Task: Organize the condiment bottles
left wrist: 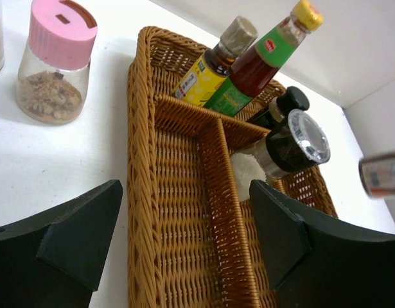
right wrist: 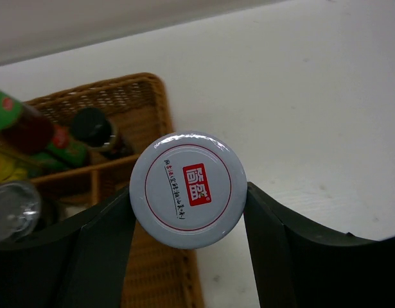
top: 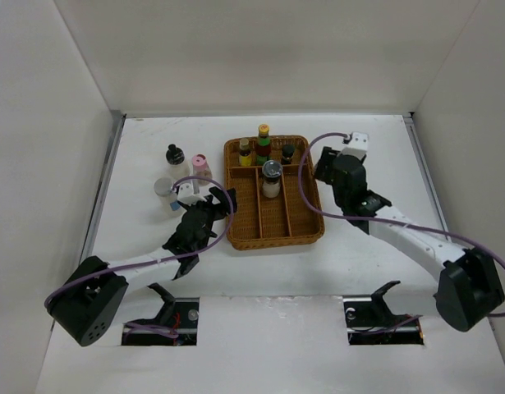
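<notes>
My right gripper [right wrist: 187, 200] is shut on a jar with a white, red-printed cap [right wrist: 187, 189], its fingers against both sides of the cap, just off the right rim of the wicker tray [right wrist: 123, 96]. In the top view this jar is hidden under the right gripper [top: 324, 171]. My left gripper [left wrist: 184, 237] is open at the tray's left rim, with nothing between its fingers. In the tray stand a yellow-capped red sauce bottle [left wrist: 268, 54], a yellow-labelled bottle [left wrist: 210, 67], a black-capped bottle [left wrist: 285, 104] and a silver-capped jar [left wrist: 293, 138]. On the table left of the tray are a pink-capped jar [top: 201, 165], a black-capped bottle [top: 175, 155] and a clear jar [top: 164, 190].
The brown tray [top: 233, 238] has long dividers and sits mid-table between the arms. White walls close in the table at the left, back and right. The left gripper [top: 213, 210] reaches to the tray's left rim.
</notes>
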You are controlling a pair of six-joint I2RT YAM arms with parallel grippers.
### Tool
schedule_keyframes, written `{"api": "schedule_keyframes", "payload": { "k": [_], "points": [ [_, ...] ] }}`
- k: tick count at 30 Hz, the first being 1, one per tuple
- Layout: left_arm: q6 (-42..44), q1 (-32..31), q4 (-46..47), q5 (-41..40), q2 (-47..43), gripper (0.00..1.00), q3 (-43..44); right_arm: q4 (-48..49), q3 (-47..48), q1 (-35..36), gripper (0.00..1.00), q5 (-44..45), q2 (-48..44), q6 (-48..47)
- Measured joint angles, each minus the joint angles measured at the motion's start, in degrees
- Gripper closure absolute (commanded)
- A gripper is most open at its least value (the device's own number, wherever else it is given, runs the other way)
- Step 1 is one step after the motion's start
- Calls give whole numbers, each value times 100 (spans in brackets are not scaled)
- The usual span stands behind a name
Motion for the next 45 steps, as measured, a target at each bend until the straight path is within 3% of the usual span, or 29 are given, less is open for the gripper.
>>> {"api": "schedule_keyframes", "payload": {
  "k": [8,16,25,32,36,38,42,43,45],
  "points": [
    [4,33,0,7,37,20,0,297,881,487,55,-638,1427,-142],
    [26,52,2,11,42,20,2,264,973,516,54,-824,2214,-197],
    [57,74,-9,11,101,20,20,444,938,514,21,-728,2326,-120],
    [153,68,-37,-7,98,20,105,737,916,525,12,-723,2284,33],
    [192,63,-601,-120,-149,20,332,765,514,551,12,-634,1646,229],
    [236,61,-1228,-219,-518,19,625,833,105,575,19,-520,901,361],
    [358,94,-2629,-479,-1250,15,1624,1213,-796,575,66,-350,-866,684],
    [387,131,-3005,-584,-1414,14,1923,1305,-1023,575,73,-317,-1281,813],
    [417,275,-3707,-826,-1720,12,2415,1368,-1405,575,76,-269,-1867,1043]
  ]
}}
